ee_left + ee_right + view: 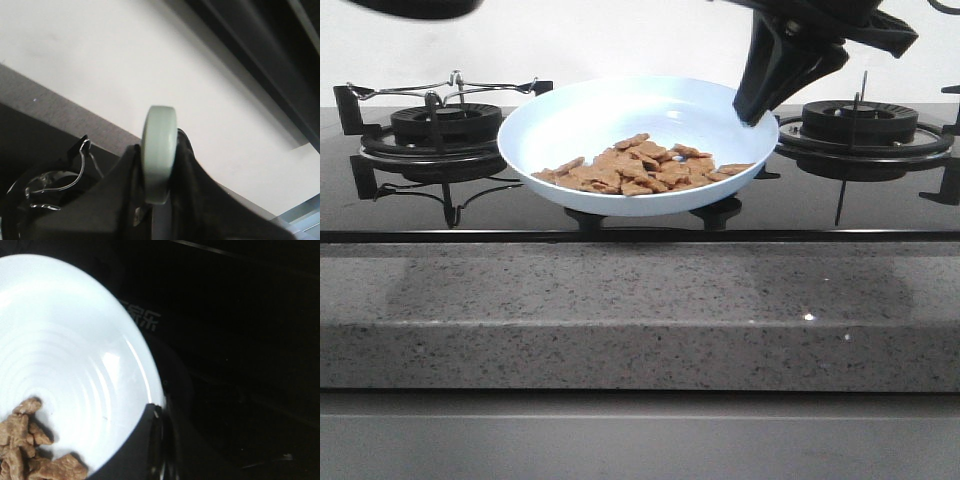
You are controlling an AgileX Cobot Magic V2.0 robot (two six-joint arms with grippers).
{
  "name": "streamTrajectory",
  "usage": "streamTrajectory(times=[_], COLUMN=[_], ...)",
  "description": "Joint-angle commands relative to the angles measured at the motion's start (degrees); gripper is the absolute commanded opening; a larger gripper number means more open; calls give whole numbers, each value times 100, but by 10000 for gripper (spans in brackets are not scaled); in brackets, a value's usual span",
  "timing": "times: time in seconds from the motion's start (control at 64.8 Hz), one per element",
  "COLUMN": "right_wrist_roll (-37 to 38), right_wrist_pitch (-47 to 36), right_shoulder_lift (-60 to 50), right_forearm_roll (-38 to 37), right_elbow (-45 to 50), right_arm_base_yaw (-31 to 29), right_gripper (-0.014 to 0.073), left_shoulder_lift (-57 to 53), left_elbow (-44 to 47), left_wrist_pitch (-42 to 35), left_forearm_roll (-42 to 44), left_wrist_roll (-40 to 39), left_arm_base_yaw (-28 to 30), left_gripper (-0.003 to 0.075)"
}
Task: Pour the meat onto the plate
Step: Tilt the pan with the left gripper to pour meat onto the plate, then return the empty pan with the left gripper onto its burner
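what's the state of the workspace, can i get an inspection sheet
surface: black stove on a speckled grey counter
job's things: plate tilted toward the camera, meat heaped at its low side
clutter: nothing seen
grippers: right gripper shut on the plate's rim; left gripper shut on a pale green handle, thing unclear
cables: a black one at the top right
surroundings: left burner, right burner, pale wall behind

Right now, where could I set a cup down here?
The grey stone ledge along the front is bare. Behind it is crowded: the plate with meat, held by the right gripper, between left burner and right burner.
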Motion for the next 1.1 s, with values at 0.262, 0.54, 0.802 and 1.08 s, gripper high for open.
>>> streamTrajectory(times=[0.262, 0.54, 0.802, 1.08], right_wrist_roll=[-49, -49, -49, -49], right_wrist_pitch=[-278, -278, -278, -278], right_shoulder_lift=[-296, -296, -296, -296], right_forearm_roll=[142, 142, 142, 142], right_elbow=[-146, -146, -146, -146], right_arm_base_yaw=[0, 0, 0, 0], right_gripper=[-69, -69, -69, -69], left_shoulder_lift=[747, 1251, 1706, 2119], left_elbow=[-174, -460, -960, -1075], left_wrist_pitch=[433, 360, 360, 482], left_forearm_roll=[-676, -676, -676, -676], left_wrist_roll=[-539, -826, -1021, -1352], left_arm_base_yaw=[36, 36, 10, -121], left_gripper=[-20, -20, -20, -20])
